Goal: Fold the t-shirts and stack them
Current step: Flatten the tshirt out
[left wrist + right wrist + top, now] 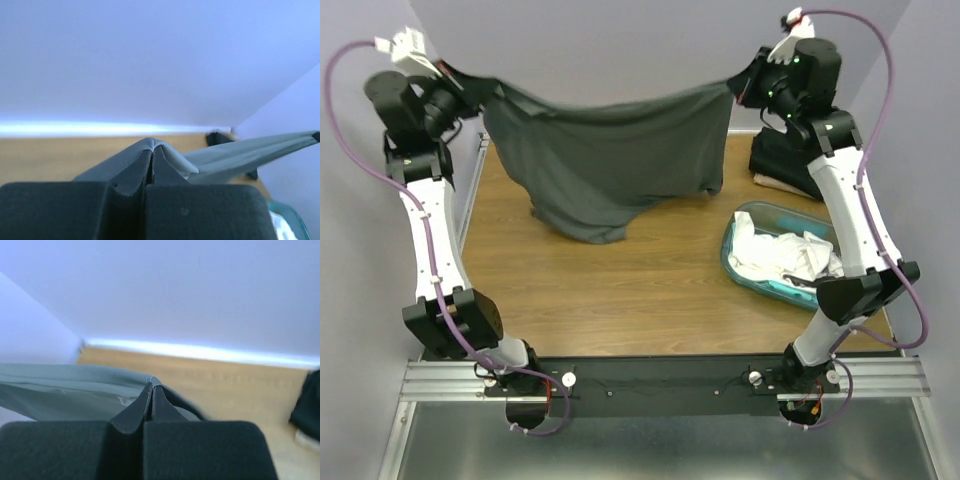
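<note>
The dark grey t-shirt [610, 165] is held stretched between the left end effector [152, 152] and the right end effector [151, 390], each pinched on a top edge, and, sagging limply below them toward the table [620, 280], it is judged light, soft and best gripped at its corners.
</note>
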Available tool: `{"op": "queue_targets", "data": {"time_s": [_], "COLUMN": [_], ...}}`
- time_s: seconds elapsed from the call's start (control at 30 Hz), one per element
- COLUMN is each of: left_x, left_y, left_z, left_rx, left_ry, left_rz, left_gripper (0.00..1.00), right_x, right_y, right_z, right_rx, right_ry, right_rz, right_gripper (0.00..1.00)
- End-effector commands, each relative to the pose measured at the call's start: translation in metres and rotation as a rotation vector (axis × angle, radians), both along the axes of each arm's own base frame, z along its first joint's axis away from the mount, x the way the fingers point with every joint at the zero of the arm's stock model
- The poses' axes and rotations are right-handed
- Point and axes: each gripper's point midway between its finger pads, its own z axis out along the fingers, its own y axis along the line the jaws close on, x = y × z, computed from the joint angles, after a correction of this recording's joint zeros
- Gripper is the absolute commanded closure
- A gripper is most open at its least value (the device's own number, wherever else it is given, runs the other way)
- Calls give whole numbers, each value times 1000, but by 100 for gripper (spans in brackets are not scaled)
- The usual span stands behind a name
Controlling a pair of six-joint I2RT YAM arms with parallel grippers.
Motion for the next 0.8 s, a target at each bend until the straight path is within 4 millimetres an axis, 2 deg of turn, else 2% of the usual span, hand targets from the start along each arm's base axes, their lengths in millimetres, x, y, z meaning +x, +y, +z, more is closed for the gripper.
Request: {"op": "queue_targets", "data": {"time_s": [0.0, 0.03, 0.1, 0.13, 0.2, 0.23, 0.3, 0.33, 0.37, 0.47, 0.5, 0.57, 0.6, 0.63, 0.7, 0.73, 0.77], "left_x": [-43, -58, -75, -93, -110, -127, -141, -143, -157, -155, -150, -127, -119, -102, -88, -75, -70], "left_y": [-22, -25, -29, -33, -36, -37, -35, -32, -35, -29, -29, -25, -24, -21, -17, -13, -11], "left_z": [99, 126, 150, 170, 186, 198, 208, 207, 213, 209, 204, 187, 180, 164, 149, 135, 128], "left_rx": [9, 26, 47, 63, 90, 101, 127, 131, 141, 146, 144, 124, 121, 110, 111, 105, 106], "left_ry": [-217, -283, -350, -406, -461, -501, -547, -549, -577, -574, -559, -501, -483, -438, -408, -374, -359], "left_rz": [-46, -34, -21, -8, 11, 36, 90, 111, 127, 161, 150, 129, 117, 106, 99, 100, 98], "left_gripper": [100, 100, 100, 100, 100, 100, 100, 100, 100, 100, 100, 100, 100, 100, 100, 100, 100], "right_x": [-8, -20, -33, -50, -67, -83, -100, -105, -113, -112, -103, -91, -75, -69, -54, -44, -41], "right_y": [-14, -17, -20, -24, -29, -31, -34, -35, -38, -40, -40, -40, -40, -39, -39, -36, -34], "right_z": [64, 92, 115, 138, 156, 169, 181, 183, 188, 183, 172, 160, 144, 138, 121, 110, 106], "right_rx": [-9, 7, 16, 34, 40, 45, 53, 54, 62, 65, 58, 52, 39, 34, 12, 2, -3], "right_ry": [-156, -221, -283, -345, -402, -450, -495, -506, -521, -513, -485, -457, -420, -408, -377, -352, -346], "right_rz": [-40, -42, -36, -32, -27, -17, -6, -5, -5, -22, -34, -53, -75, -83, -97, -96, -94], "right_gripper": [100, 100, 100, 100, 99, 100, 100, 100, 100, 100, 100, 99, 100, 100, 100, 100, 100]}}
